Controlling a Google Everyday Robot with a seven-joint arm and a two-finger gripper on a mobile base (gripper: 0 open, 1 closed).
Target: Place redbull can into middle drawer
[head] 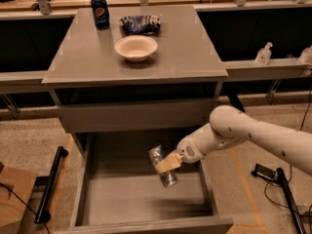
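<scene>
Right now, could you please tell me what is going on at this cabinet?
The robot's gripper, reaching in from the right, holds the slim silver metal redbull can, tilted, over the open grey middle drawer with its bare floor. The can is not yet set down. A dark blue Pepsi can, a white bowl and a crumpled bag sit on the cabinet top.

- Robot test lab, not a home.
- White robot arm (253,135) reaches in from the right. Its gripper (168,164) hangs over the open drawer (122,199), clamped on the redbull can (169,179).
- Plain grey cabinet (180,52) stands alone on a speckled hard floor (29,135).
- Staged props on top: Pepsi can (100,12), bowl (136,47), snack bag (140,23).
- Black pole (51,184) lies on the floor, with a cardboard box (14,199) beside it.
- Sanitiser bottle (263,53) on the ledge at right.
</scene>
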